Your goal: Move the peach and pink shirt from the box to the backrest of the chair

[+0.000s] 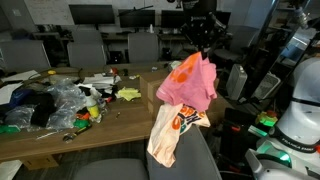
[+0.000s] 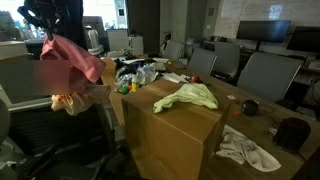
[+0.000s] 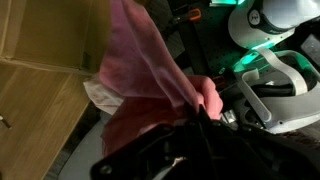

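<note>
Overhead, claw [image 1: 203, 48] clenches pink shirt [image 1: 188, 85]; print on peach shirt [image 1: 170, 130] is unreadable.

A long wooden tabletop [image 1: 95, 135] carries a heap of clear plastic bags [image 1: 68, 98] mixed with small colourful items. A yellow-green cloth [image 2: 188, 97] lies crumpled. A white cloth [image 2: 248, 150] is spread on the tabletop near a dark round object [image 2: 292, 133]. Square-backed grey chairs [image 1: 87, 47] stand beyond the tabletop, below dark monitors [image 1: 90, 15].
</note>
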Motion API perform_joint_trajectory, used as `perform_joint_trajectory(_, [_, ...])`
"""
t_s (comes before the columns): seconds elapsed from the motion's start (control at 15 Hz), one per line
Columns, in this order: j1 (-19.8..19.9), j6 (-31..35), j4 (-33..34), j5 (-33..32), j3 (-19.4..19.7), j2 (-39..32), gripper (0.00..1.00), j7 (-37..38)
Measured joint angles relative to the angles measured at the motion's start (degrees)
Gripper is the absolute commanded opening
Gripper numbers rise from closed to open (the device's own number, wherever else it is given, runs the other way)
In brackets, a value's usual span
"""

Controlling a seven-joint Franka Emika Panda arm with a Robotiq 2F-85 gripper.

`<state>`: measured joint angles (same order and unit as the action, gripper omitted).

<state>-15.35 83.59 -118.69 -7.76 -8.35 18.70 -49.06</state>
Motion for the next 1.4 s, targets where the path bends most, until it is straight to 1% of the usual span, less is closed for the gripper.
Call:
perform_joint_trajectory(0.27, [0.00,-2.52,0.65,7.00,2.50,-0.03,0.01,-8.53])
perform_joint_trajectory(0.53, [0.39,-7.07,2.56,13.70,5.73,-0.88,0.01,-17.32])
perform_joint_trajectory(0.73, [1.18,-11.22,4.78,17.42,6.72,-2.71,0.01,-20.60])
perform_joint_trajectory(1.0, [1.39,-14.27,6.80,19.61,5.83,-5.72,0.01,-21.06])
perform_joint_trajectory(1.4, [1.25,-14.33,6.24,19.64,1.02,-7.47,0.01,-20.80])
